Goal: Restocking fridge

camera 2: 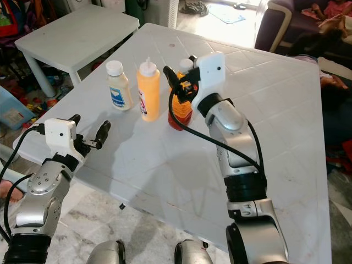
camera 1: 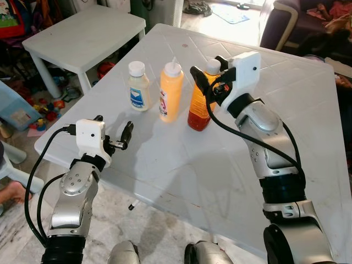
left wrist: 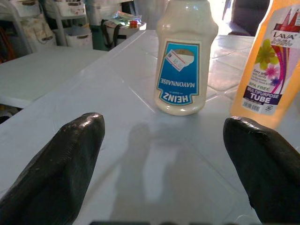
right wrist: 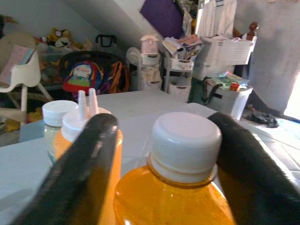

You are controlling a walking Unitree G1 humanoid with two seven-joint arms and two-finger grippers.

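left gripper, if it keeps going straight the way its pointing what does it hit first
Probably the mayonnaise bottle. In the wrist view it stands between the open fingers of the left gripper, a little toward the orange tube. Bare table lies between; the depth is unclear.

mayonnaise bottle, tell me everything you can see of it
The mayonnaise bottle is a squat cream plastic squeeze bottle with a white screw cap on top. Its blue Heinz label reads upside down. It stands on the white table, leftmost of three bottles, beside the orange tube bottle with a gap between them. Nothing grips it; the left gripper faces it, fingers open, short of it.
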